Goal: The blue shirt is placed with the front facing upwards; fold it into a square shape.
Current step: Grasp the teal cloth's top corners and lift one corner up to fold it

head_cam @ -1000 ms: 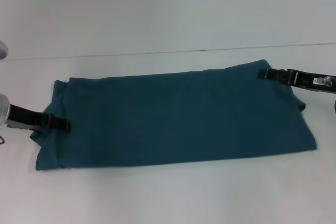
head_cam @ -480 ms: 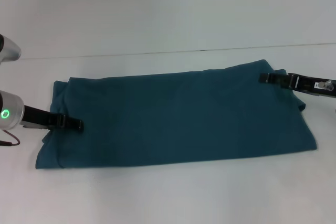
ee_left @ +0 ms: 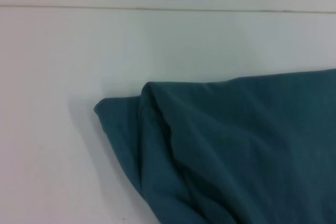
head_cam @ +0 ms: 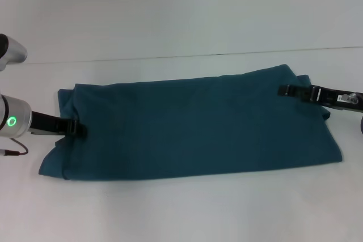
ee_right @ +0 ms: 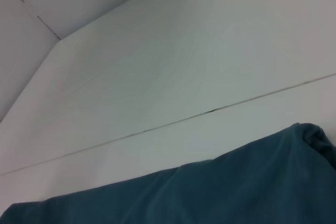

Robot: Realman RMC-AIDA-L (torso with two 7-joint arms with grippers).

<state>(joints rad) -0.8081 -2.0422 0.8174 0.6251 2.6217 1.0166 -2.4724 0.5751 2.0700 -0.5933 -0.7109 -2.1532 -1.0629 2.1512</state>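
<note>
Head view: left claw [head_cam: 78, 129] at 9 o'clock and right claw [head_cam: 283, 90] at 3 o'clock touch the folded blue shirt [head_cam: 193, 126]; claw opening indeterminate.

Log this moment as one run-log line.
blue shirt: folded band on table | left gripper: at left end | right gripper: at right end

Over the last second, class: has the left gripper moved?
Yes. The left gripper went inward over the blue shirt, then stayed at its left end.

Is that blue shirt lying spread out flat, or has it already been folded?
Folded, though not yet square. The dark teal-blue cotton shirt lies as a long band on the white table, layers doubled at its left end; no sleeves or lettering show.
</note>
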